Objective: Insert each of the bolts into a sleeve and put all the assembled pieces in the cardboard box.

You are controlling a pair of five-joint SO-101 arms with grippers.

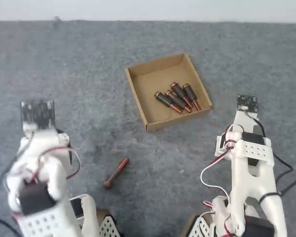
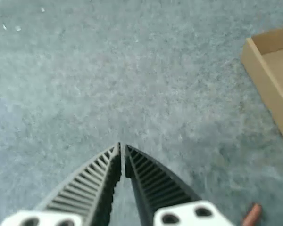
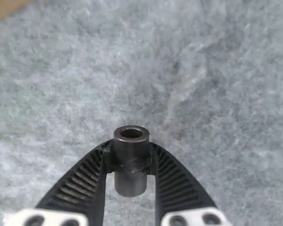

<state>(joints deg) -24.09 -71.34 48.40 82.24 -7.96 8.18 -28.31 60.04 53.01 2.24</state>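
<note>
A copper bolt (image 1: 116,173) lies loose on the grey carpet between the two arms; its end (image 2: 251,215) shows beside the left gripper. The left gripper (image 2: 122,149) is shut with nothing in it, held over bare carpet. The right gripper (image 3: 130,157) is shut on a dark sleeve (image 3: 130,160), which stands upright with its open bore facing the camera. The cardboard box (image 1: 138,91) sits at the middle back and holds four assembled bolt-and-sleeve pieces (image 1: 179,98). The box's corner (image 2: 269,70) shows in the left wrist view.
Grey carpet covers the whole table. The left arm (image 1: 39,163) stands at the front left and the right arm (image 1: 249,163) at the front right. Open carpet lies between the loose bolt and the box.
</note>
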